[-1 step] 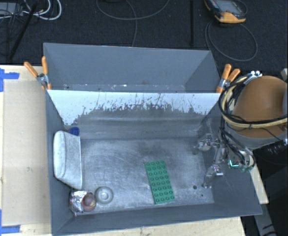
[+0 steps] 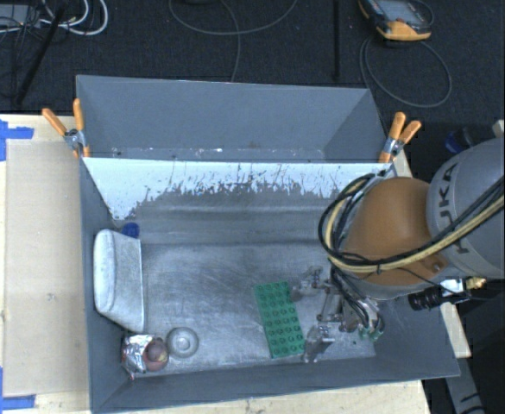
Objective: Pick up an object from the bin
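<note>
A flat green building plate (image 2: 279, 319) is lying on the floor of the grey bin (image 2: 226, 266), in its near-right part, close to the near wall. It is a long rectangle covered in rows of small round studs. It is sitting slightly askew, with its long sides running from near to far and leaning a little to the left at the far end.

Just to the right of it, the pincer (image 2: 312, 316) is hanging low over the bin floor. Its two metal fingers are standing apart, one toward the far end of the plate's right edge and one toward the near end. The plate is lying beside the fingers rather than between them; whether they are touching its edge I cannot tell.

In the near-left corner, a crumpled foil wad with a reddish-brown ball (image 2: 145, 353) is resting, with a round grey cap (image 2: 182, 342) just to its right. Farther back along the left wall, a pale oblong pad (image 2: 117, 279) is leaning, and a small blue piece (image 2: 129, 229) is sitting just beyond its far end.
</note>
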### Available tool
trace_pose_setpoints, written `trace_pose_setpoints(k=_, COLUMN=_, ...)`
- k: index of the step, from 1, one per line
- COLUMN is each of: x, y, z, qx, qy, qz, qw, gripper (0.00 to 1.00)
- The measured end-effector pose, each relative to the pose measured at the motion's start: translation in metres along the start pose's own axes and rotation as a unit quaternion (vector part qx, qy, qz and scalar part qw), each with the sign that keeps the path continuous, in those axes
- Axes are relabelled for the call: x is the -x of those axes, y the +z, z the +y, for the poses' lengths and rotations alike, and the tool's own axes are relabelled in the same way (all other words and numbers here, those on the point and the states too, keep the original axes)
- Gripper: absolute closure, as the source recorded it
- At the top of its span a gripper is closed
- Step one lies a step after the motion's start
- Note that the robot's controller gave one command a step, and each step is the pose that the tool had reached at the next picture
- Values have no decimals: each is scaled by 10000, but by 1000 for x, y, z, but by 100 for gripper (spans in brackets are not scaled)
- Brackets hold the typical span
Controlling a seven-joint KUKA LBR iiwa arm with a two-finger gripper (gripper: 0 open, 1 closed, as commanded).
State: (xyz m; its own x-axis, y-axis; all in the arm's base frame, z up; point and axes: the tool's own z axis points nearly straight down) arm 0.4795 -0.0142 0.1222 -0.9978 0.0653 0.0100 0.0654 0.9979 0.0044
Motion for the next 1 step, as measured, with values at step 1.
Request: trace_pose_setpoints(k=1, x=12, y=45, z=41, qx=-33, qy=-806, qz=-72, qw=9967, gripper=0)
